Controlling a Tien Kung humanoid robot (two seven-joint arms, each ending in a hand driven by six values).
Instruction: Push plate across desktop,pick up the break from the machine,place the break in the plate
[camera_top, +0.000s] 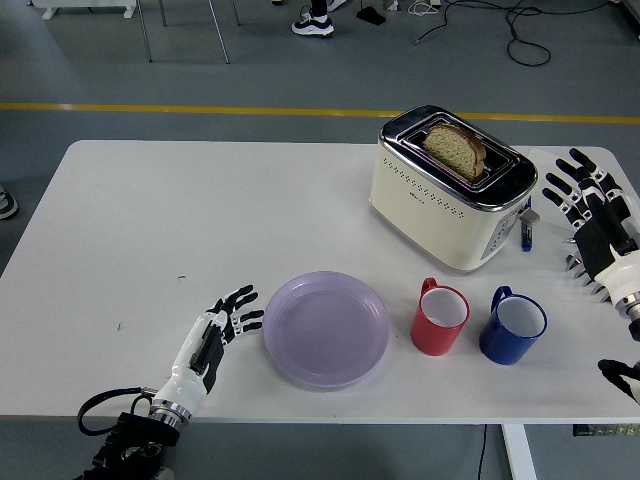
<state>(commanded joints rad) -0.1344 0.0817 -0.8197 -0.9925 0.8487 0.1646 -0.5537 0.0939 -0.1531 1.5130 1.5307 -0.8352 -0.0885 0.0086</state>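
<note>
My left hand (222, 325) is flat at the plate's left rim, fingers spread and gripping nothing, fingertips just touching the edge of the lilac plate (326, 329) — this is the push, and I judge it underway rather than finished. The plate sits near the table's (150, 220) front edge, just left of the red mug (440, 318), with the blue mug (512, 326) beyond that. Up behind them the cream toaster (451, 188) stands with the slice of bread (455, 149) poking out of its slot, untouched — so the pick-up is all yet to come, and the placing after it. My right hand (592, 222) hovers beside the toaster on the right, fingers splayed, empty. The plate's bare, ready to take the bread once it's where it needs to be.
</note>
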